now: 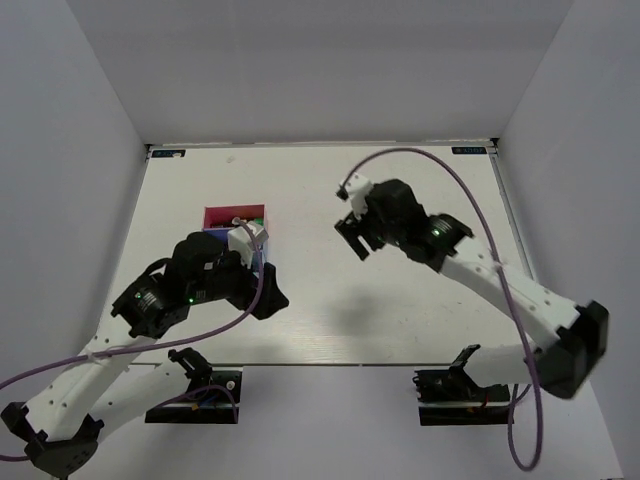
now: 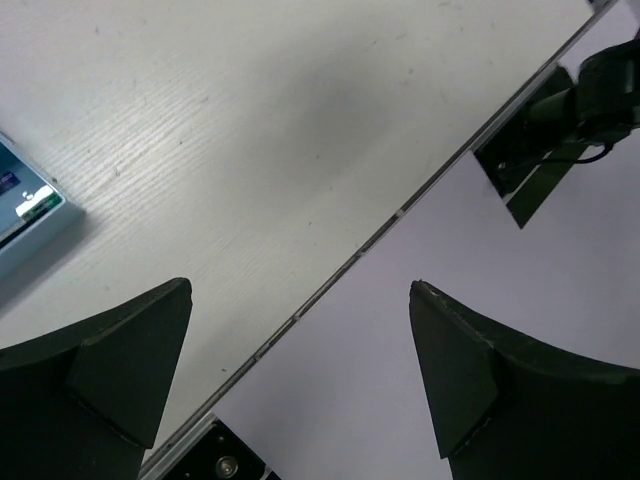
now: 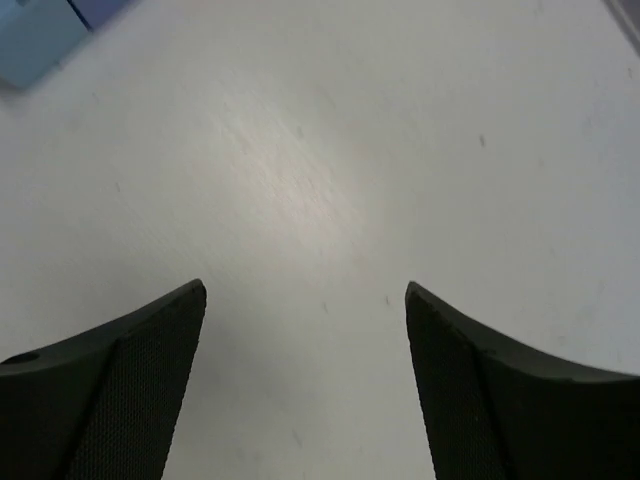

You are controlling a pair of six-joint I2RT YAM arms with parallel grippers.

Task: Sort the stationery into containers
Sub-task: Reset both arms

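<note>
The organizer (image 1: 228,222) stands left of the table's middle. Its magenta bin (image 1: 226,213) is at the far end, with a green piece (image 1: 257,214) showing inside. The dark blue bin (image 1: 213,233) is partly under my left arm and the light blue bin is hidden there. No loose stationery shows on the table. My left gripper (image 1: 268,297) is open and empty, just right of the organizer, over the table. A light blue bin corner (image 2: 28,222) shows at the left of that view. My right gripper (image 1: 355,240) is open and empty above bare table (image 3: 305,290).
The right wrist view shows the light blue bin corner (image 3: 35,38) at its top left. The right arm's base mount (image 2: 545,150) lies beyond the table's near edge (image 2: 400,212). White walls enclose the table on three sides.
</note>
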